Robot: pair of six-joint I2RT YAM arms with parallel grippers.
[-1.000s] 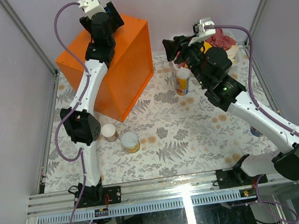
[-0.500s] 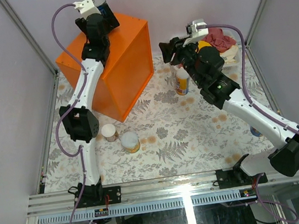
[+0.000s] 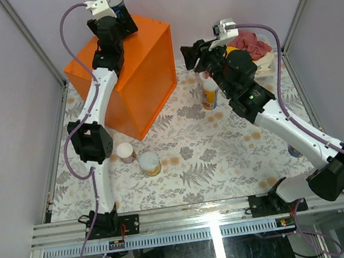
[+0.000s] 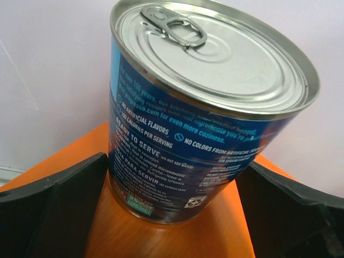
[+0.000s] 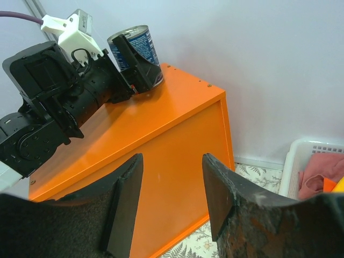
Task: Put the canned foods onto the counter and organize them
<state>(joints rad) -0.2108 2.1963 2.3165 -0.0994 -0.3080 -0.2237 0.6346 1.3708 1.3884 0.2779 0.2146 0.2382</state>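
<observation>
A blue-labelled can (image 3: 114, 1) with a silver pull-tab top (image 4: 215, 54) stands upright at the far corner of the orange counter (image 3: 143, 62). My left gripper (image 3: 118, 13) is open, its fingers (image 4: 70, 199) on either side of the can's base. The right wrist view shows this same can (image 5: 137, 51) on the counter (image 5: 177, 134). My right gripper (image 3: 192, 54) hovers right of the counter, open (image 5: 172, 166) with nothing between its fingers. On the floral mat stand a tall yellow tube (image 3: 209, 93), a white-topped can (image 3: 125, 151) and a yellow can (image 3: 149, 163).
A white basket (image 3: 269, 57) with red and yellow cloths sits at the back right, its rim (image 5: 314, 146) showing in the right wrist view. A blue can (image 3: 293, 150) peeks out beside the right forearm. Pale walls close in on three sides.
The left gripper's jaws have spread apart and drawn back, so the blue can now shows standing on the counter. The right gripper has shifted slightly left toward the counter.
</observation>
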